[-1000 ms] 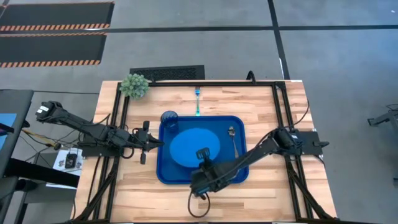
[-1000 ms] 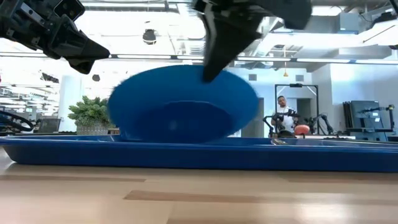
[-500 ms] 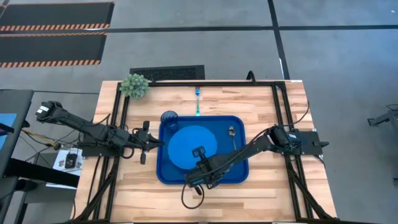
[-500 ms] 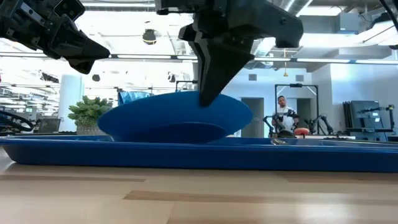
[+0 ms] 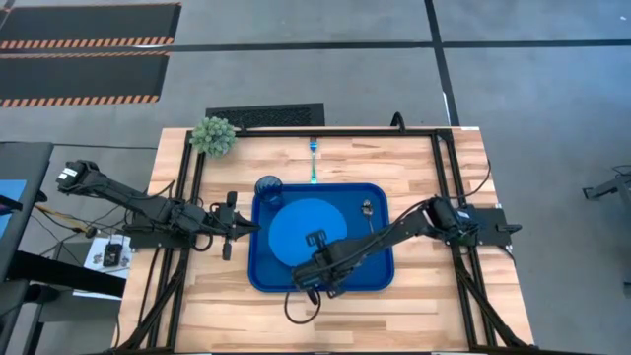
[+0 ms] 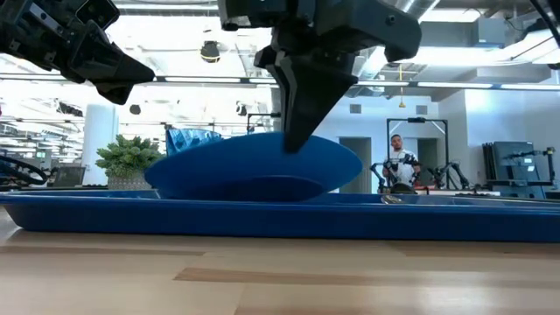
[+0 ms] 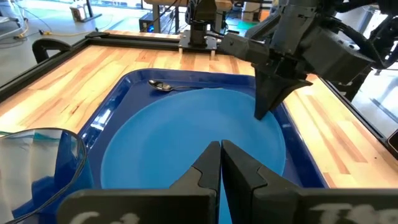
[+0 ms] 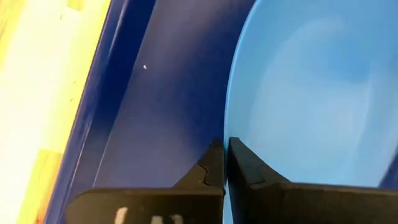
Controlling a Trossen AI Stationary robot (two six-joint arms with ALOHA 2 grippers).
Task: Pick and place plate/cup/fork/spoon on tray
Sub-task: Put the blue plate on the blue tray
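The tray (image 5: 258, 278) is set in the middle of the worktop (image 5: 424, 306). The plate (image 5: 296, 225) is held in it, tilted, by the right tool (image 5: 316, 240). The cup (image 5: 268, 187) is placed in the tray's far left corner, the spoon (image 5: 370, 221) along its right side. The fork (image 5: 314, 162) is left behind the tray.

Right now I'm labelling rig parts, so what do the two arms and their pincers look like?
Both arms are dark, jointed and slim. The left arm has a white patch at its base end. A black cable loops beside the right pincer. Each pincer's fingers are black, angular and tapered.
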